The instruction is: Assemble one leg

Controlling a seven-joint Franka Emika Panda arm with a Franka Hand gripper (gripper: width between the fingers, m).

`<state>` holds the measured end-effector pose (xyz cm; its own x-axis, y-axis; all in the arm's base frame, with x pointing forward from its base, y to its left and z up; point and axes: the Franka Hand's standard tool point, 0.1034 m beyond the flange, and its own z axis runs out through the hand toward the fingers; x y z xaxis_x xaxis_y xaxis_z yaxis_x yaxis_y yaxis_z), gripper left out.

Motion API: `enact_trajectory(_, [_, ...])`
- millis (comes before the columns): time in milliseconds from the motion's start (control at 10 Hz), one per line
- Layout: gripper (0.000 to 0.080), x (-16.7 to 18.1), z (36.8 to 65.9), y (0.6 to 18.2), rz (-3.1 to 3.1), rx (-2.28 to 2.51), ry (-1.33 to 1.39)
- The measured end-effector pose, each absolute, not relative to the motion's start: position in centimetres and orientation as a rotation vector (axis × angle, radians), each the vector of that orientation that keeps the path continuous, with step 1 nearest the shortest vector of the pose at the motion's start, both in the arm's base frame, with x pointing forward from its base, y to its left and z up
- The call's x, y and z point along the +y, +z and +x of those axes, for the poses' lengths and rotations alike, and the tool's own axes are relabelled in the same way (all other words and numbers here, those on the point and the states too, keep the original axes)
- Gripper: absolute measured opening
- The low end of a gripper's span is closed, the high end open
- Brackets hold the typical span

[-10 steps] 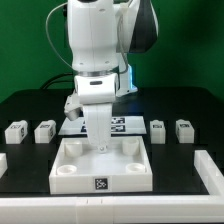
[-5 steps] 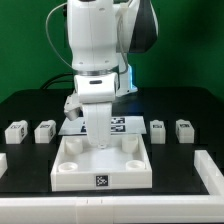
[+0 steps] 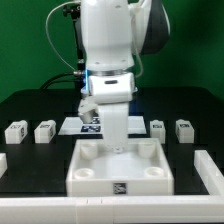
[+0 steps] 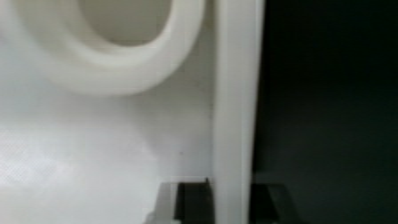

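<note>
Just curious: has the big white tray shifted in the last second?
Yes. The tray slid toward the exterior view's right, nearer the two unmoved legs there.

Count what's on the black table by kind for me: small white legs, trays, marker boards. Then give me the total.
Legs: 4
Tray: 1
Marker board: 1
Total: 6
</note>
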<state>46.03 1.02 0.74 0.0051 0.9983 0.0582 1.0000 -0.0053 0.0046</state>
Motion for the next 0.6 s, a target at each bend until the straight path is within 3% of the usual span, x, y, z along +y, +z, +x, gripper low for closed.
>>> enact_trajectory(300, [0.0055, 6.6, 50.4, 0.6, -2.254, -2.117, -0.140])
enact_trajectory(600, [0.0055, 6.6, 50.4, 0.5, -2.238, -2.112, -0.101])
